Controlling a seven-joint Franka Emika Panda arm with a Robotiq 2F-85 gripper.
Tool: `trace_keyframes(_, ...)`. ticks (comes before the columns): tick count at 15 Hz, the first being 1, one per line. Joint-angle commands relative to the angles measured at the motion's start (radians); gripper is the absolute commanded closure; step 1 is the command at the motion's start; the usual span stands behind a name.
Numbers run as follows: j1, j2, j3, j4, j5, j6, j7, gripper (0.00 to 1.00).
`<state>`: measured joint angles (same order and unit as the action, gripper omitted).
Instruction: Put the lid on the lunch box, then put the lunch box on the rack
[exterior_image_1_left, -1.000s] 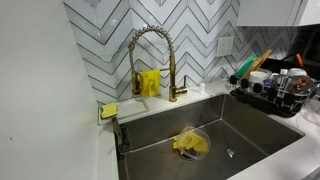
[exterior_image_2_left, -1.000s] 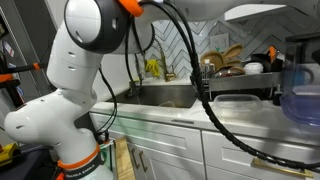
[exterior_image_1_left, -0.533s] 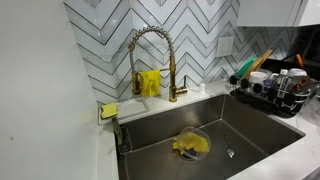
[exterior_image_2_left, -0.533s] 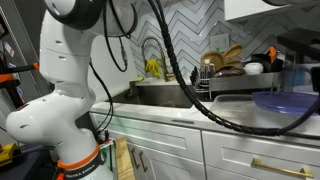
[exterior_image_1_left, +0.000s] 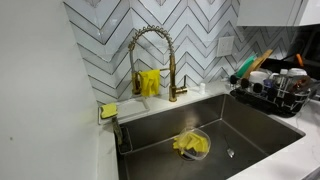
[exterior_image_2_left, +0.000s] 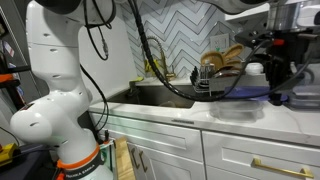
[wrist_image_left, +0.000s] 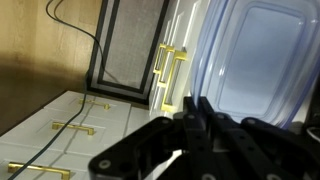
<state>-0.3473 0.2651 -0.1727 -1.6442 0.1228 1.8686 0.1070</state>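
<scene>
The tool (wrist_image_left: 196, 110) comes in from the bottom of the wrist view, its dark fingers (wrist_image_left: 214, 128) drawn narrow, and it appears to be gripping the edge of the bluish translucent lid (wrist_image_left: 255, 60), though the contact point itself is blurred. The lid fills the upper right of that frame and hides most of what lies beyond it. To the left of it are white cabinet fronts with gold handles (wrist_image_left: 72, 128), a dark framed panel (wrist_image_left: 130, 45) and a thin black cable (wrist_image_left: 78, 30).

In an exterior view the lid (exterior_image_2_left: 301, 92) hangs right of centre in the frame, above the pale counter (exterior_image_2_left: 180, 112). The clear lunch box (exterior_image_2_left: 236, 108) sits open on the counter, just below the lid, not touching it. Just behind the box stands the rack (exterior_image_2_left: 222, 76), crowded with dishes and utensils. The robot's white arm (exterior_image_2_left: 52, 70) fills the left of the frame, with black cables looping across the middle.

In an exterior view the rack (exterior_image_1_left: 272, 98) stands at the right, beside the steel sink (exterior_image_1_left: 250, 140). A yellow cloth (exterior_image_1_left: 190, 144) lies on the sink floor, a gold faucet (exterior_image_1_left: 150, 55) arches behind it, and a sponge (exterior_image_1_left: 108, 110) sits at the left rim.
</scene>
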Motion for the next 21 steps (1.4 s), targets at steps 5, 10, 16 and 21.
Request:
trace_keyframes(5,0.058,-0.059,-0.025,-0.080,0.004,0.013,0.029,0.92)
trace_keyframes(10,0.073,-0.089,-0.023,-0.139,-0.009,0.058,0.025,0.98)
trace_keyframes(16,0.093,-0.101,-0.029,-0.202,-0.023,0.130,0.041,0.98)
trace_keyframes(21,0.094,-0.115,-0.030,-0.258,-0.001,0.205,0.044,0.98)
